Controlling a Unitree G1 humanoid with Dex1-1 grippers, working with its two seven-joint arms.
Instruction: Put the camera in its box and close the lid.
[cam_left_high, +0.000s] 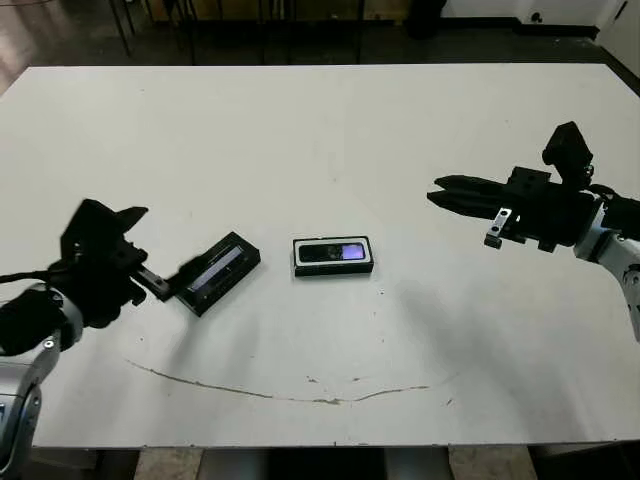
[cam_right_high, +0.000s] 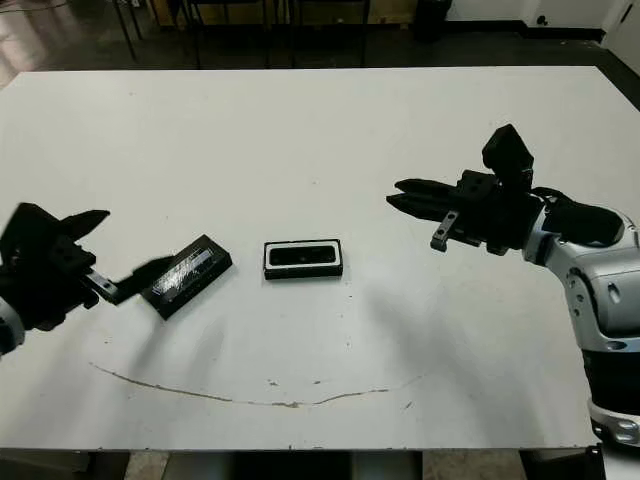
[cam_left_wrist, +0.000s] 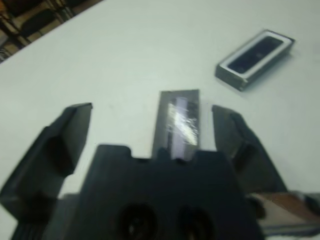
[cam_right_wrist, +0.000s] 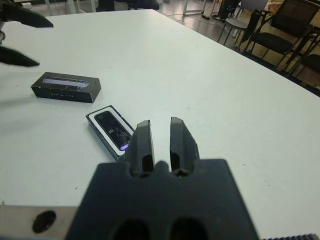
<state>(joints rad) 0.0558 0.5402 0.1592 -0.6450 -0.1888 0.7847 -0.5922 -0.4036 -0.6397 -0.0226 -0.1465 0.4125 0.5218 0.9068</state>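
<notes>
Left wrist view blurred; lid (cam_left_wrist: 178, 122) near end hidden behind left pincer (cam_left_wrist: 150, 135) body. Right arm cut by frame edge.

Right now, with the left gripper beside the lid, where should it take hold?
Grip the lid across its two long edges, coming from its near short end. It lies flat and angled, lined up with the open left gripper fingers.

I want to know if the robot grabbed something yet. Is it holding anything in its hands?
No, nothing is held. The left end effector is open above and short of the lid lying on the table; the right end effector hangs nearly shut and empty.
</notes>
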